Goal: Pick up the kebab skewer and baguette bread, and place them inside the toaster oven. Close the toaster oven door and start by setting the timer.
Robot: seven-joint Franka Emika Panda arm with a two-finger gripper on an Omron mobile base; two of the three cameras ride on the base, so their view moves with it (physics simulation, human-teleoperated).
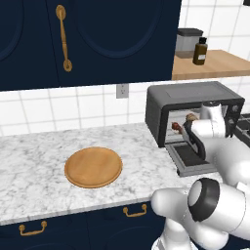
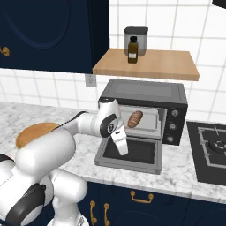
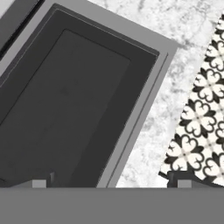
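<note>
Fingers on the gripper (image 2: 122, 149) are spread wide, nothing held, hovering over the dropped-open toaster oven door (image 2: 132, 154). Toaster oven (image 2: 145, 99) already has the baguette bread (image 2: 134, 119) and kebab skewer (image 1: 176, 127) inside. So I'd say closing up and the timer are left.

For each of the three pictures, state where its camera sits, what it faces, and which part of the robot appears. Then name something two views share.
Left base view: behind-left of the arm, facing the toaster oven; white arm at lower right.
Right base view: behind-right, facing the oven front and baguette bread; arm at lower left, gripper open.
Hand view: on the hand, looking down at the toaster oven door, which lies open; fingertips at bottom.
Shared: both base views show the wooden plate.
</note>
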